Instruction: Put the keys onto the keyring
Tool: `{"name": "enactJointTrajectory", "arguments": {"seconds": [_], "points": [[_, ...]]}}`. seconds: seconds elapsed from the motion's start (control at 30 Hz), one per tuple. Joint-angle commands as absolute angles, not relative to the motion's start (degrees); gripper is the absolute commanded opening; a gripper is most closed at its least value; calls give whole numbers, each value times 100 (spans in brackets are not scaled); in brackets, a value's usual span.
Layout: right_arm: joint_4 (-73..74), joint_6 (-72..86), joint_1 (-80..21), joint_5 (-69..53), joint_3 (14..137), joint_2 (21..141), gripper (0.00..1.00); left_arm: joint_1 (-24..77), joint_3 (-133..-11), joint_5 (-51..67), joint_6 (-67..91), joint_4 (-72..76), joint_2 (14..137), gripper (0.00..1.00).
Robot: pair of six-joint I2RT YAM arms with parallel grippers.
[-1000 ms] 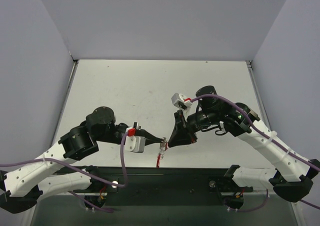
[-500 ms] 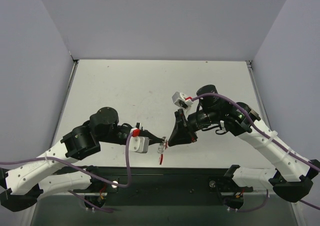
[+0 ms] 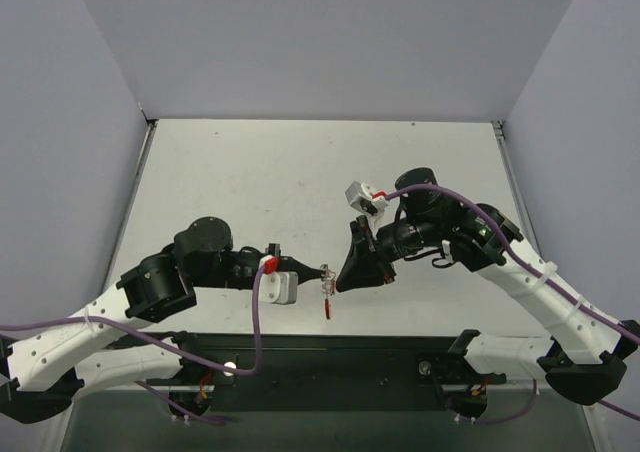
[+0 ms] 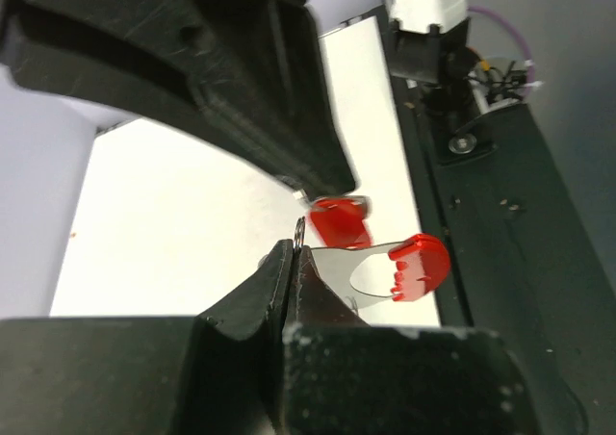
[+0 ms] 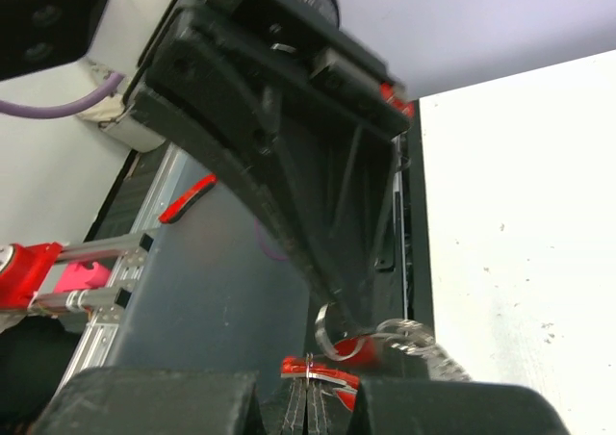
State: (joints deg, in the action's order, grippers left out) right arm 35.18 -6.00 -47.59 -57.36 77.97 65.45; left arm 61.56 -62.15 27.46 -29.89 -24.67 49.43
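Left end effector (image 4: 294, 252): closed tight, clamped on the thin silvery beaded-chain keyring, from which a red-ended piece hangs (image 4: 416, 267).
Right end effector (image 5: 308, 401): closed, pinching the small key with the bright red head.
Position: we see both things held in the air above the white surface (image 3: 300, 172), near its front edge, with the two tips nearly meeting.
Keyring axis: crosswise to the left tips, red end pointing toward the near edge.
Bearing: the key sits just beyond the left tips, on the right arm's side. We cannot tell whether key and loop touch.
Next, we judge: the left arm, carrying the keyring, steers it onto the key.
Risk: tiny parts, so a slight misalignment misses.
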Motion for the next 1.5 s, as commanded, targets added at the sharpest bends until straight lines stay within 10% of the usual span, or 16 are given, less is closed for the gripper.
{"name": "enactJointTrajectory", "arguments": {"seconds": [0.0,1.47], "points": [[3445,-580,-4807,-6223,8016,6495,0,6135,-6267,2189,-3059,-1978,4808,0],[3472,-448,-4790,-6161,8033,6750,0,6372,-6372,2418,-3296,-2154,4790,0]]}}
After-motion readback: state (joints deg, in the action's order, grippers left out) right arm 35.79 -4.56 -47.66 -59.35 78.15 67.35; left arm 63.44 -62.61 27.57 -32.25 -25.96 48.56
